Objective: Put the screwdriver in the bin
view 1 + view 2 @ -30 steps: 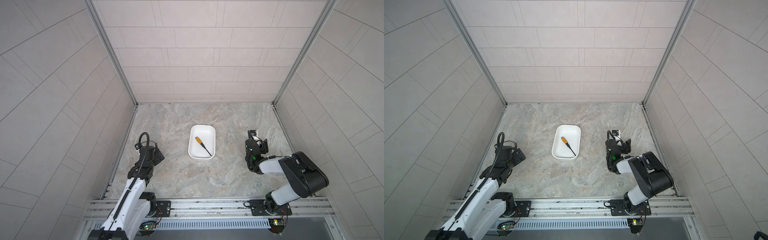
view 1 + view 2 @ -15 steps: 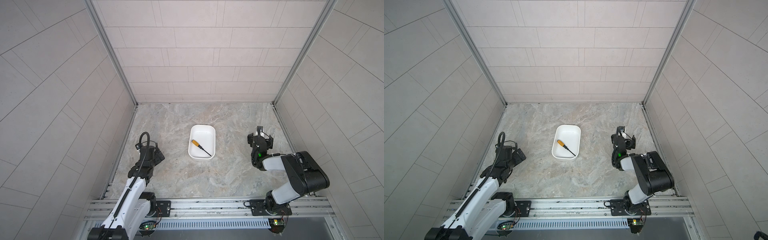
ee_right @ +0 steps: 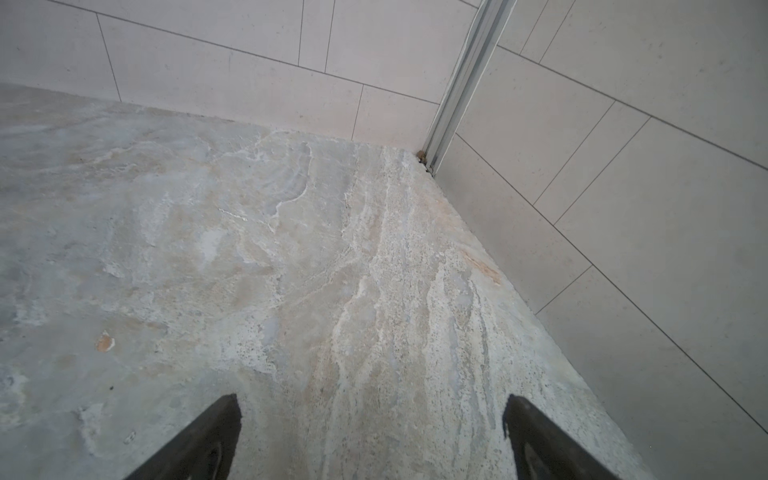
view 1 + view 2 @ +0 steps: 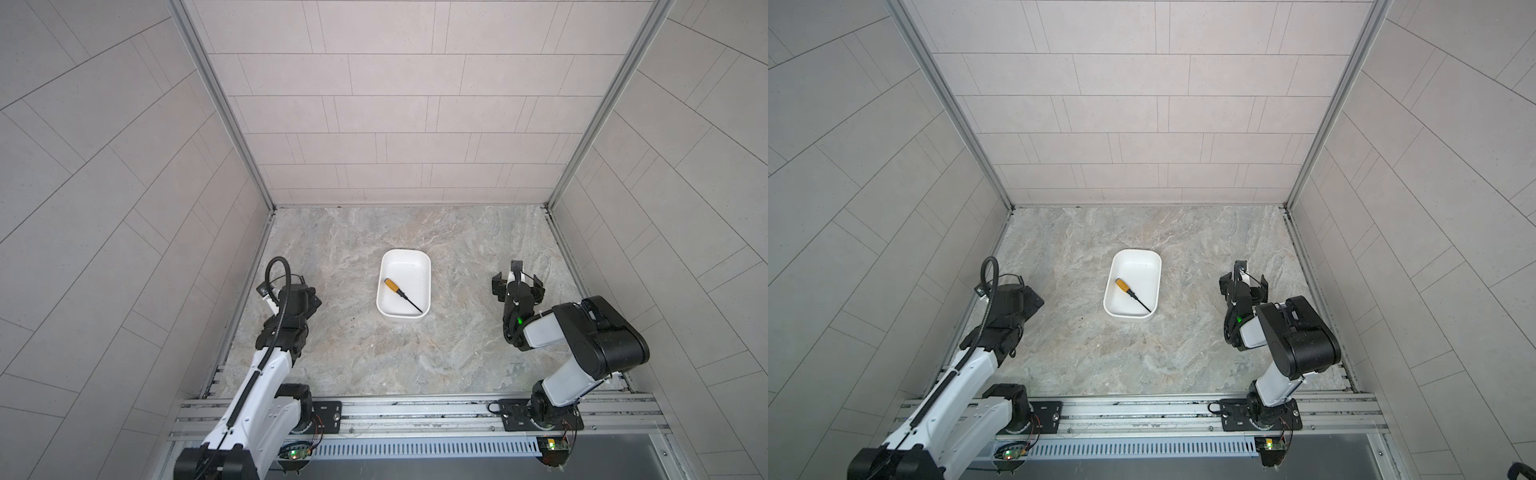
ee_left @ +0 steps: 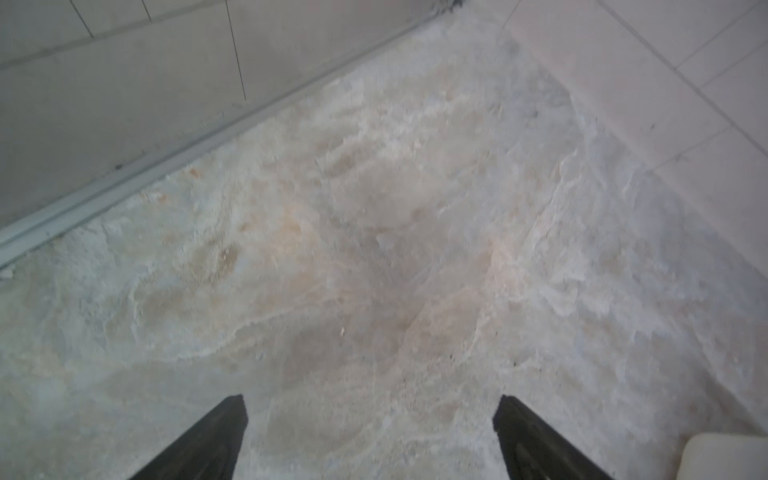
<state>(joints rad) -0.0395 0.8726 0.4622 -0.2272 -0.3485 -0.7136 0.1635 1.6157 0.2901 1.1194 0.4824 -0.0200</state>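
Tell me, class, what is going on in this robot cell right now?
The screwdriver lies inside the white bin in the middle of the table. Neither arm is handling anything: the left end effector and the right end effector are both open and empty, each off to its own side of the bin.

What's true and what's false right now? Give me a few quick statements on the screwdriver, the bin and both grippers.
1. The screwdriver lies inside the bin. True.
2. The right gripper is shut on the screwdriver. False: it is open and empty, off to the bin's right.
3. The left gripper is open, holding nothing. True.
4. The bin lies upside down. False: it stands open side up.
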